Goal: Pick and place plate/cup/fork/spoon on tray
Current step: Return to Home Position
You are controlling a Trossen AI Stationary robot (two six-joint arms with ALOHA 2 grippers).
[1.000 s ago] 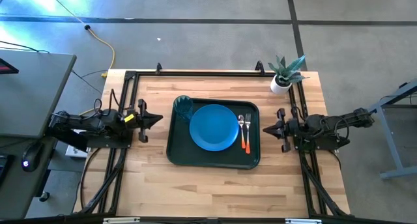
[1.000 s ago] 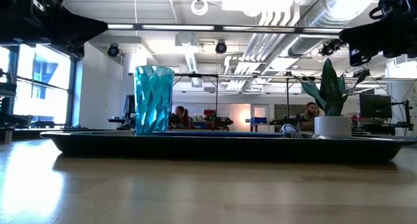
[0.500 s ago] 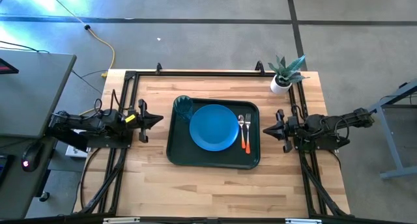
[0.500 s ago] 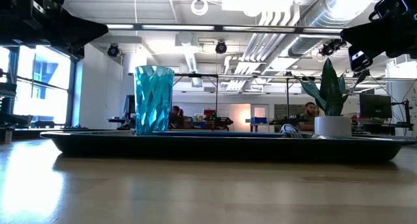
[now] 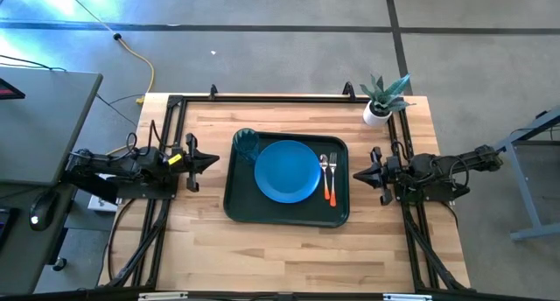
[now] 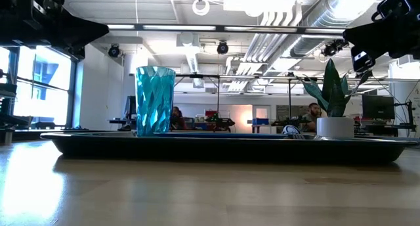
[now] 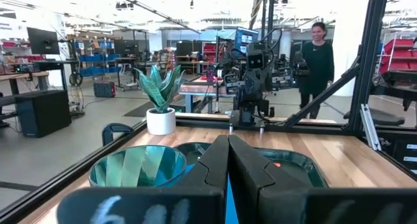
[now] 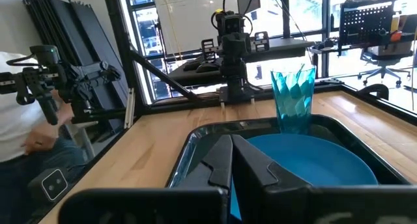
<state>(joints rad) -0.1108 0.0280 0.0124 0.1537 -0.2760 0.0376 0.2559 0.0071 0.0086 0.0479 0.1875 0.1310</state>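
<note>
Tray (image 5: 287,215): one, dark green, mid-table, carrying one blue plate (image 5: 287,171) at its centre, one teal cup (image 5: 246,144) at the plate's ten o'clock, and one fork (image 5: 324,168) beside one spoon (image 5: 332,177) at three o'clock, orange handles pointing to six. One potted plant (image 5: 382,98) stands at the table's one o'clock corner. Two arms wait off the tray: the left gripper (image 5: 213,160) at nine o'clock and the right gripper (image 5: 357,173) at three, each with fingers pressed together, holding nothing. Bare wood lies open at six o'clock; only narrow strips separate the tray from each gripper. From table height the tray's rim hides most of the plate, fork and spoon. A person (image 7: 315,60) stands beyond the table.
</note>
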